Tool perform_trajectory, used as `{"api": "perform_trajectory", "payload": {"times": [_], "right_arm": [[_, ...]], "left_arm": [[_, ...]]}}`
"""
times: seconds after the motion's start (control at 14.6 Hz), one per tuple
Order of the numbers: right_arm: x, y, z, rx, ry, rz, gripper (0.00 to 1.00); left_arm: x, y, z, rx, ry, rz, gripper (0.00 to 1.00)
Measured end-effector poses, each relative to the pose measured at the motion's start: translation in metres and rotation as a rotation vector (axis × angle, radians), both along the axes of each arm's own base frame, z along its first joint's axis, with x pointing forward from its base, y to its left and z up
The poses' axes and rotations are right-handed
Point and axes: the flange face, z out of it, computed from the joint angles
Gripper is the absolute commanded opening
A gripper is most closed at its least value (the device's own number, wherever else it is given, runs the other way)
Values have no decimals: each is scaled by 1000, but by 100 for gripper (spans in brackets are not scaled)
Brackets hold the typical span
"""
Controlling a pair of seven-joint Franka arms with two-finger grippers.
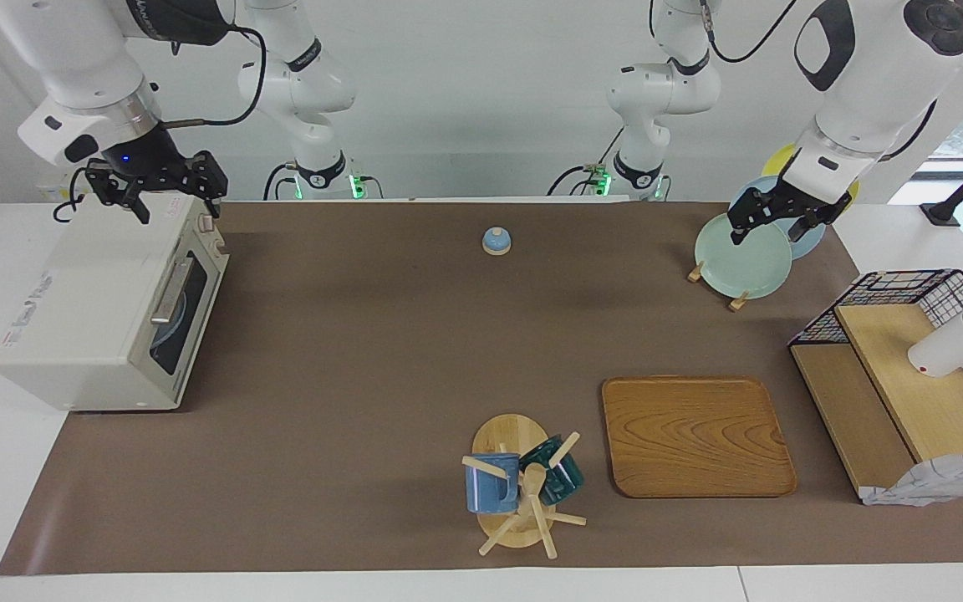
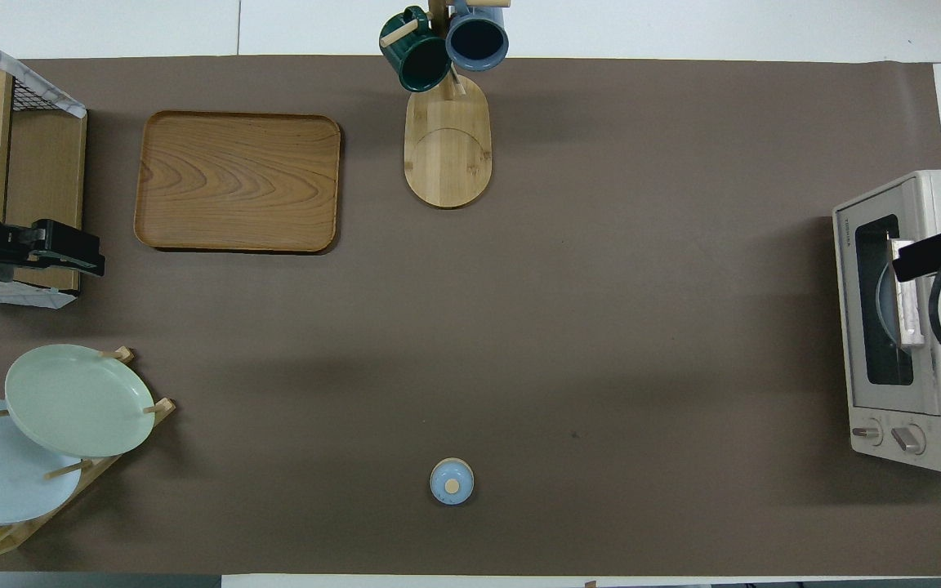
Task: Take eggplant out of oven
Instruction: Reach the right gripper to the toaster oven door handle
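Toaster oven [image 1: 105, 318] at the right arm's end of the desk [image 1: 364, 351], door closed; eggplant not visible, presumably inside. Right end effector [image 1: 155, 191] hangs over the oven top, likely staged for the door handle [image 1: 170, 293]; fingers apparently spread. Left end effector [image 1: 774, 221] waits near the plate rack [image 1: 741, 259]; spread unclear.

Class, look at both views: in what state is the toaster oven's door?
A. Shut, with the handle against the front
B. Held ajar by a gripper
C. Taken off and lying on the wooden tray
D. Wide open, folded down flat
A: the oven door stands flush with its front, its bar handle across the dark glass; the right gripper is over the oven's top.
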Motion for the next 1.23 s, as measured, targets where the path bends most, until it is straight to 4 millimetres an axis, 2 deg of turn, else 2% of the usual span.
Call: {"api": "perform_trajectory", "payload": {"times": [0.48,0.55,0.61,0.68,0.82,1.02,1.23], "right_arm": [[0,0,-2,0,5,0,100],[0,0,-3,0,8,0,74],[0,0,-5,0,11,0,14],[-1,0,-6,1,15,0,0],[-4,-3,-13,1,30,-3,0],[-8,-32,-31,2,-6,-27,0],[-11,-46,-64,-12,-14,-40,0]], "left_arm": [[0,0,0,0,0,0,100],[0,0,0,0,0,0,100],[0,0,0,0,0,0,100],[0,0,0,0,0,0,100],[0,0,0,0,0,0,100],[0,0,0,0,0,0,100],[0,0,0,0,0,0,100]]}}
